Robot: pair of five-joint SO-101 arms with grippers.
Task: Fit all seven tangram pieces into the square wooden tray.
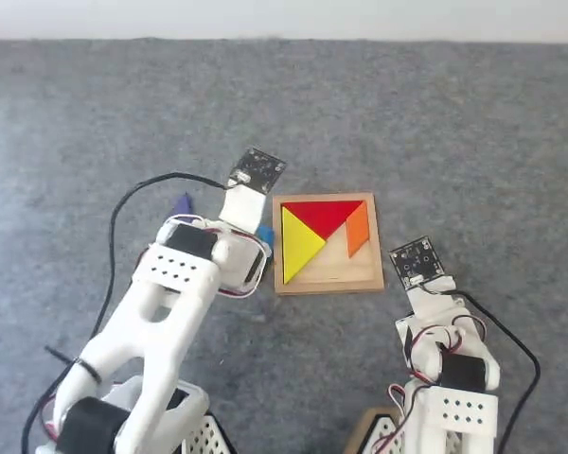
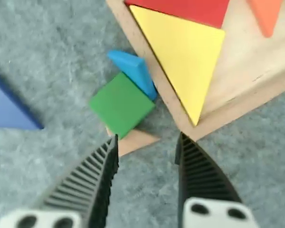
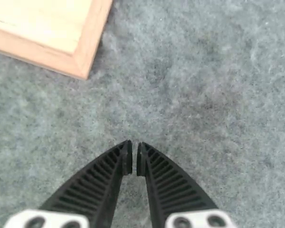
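Left gripper (image 2: 147, 140): jaws spread, empty | green square (image 2: 121, 103): on carpet just ahead of them, outside tray (image 2: 247, 100), touching blue piece (image 2: 133, 71) | right gripper (image 3: 134, 153): pressed together, farther off.

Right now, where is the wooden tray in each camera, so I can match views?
High view: wooden tray at the picture's centre.
Left wrist view: its corner just ahead of the open left claw, yellow triangle inside.
Right wrist view: a bare corner farther ahead of the shut right claw.
Shared landmark: the grey mat under everything.
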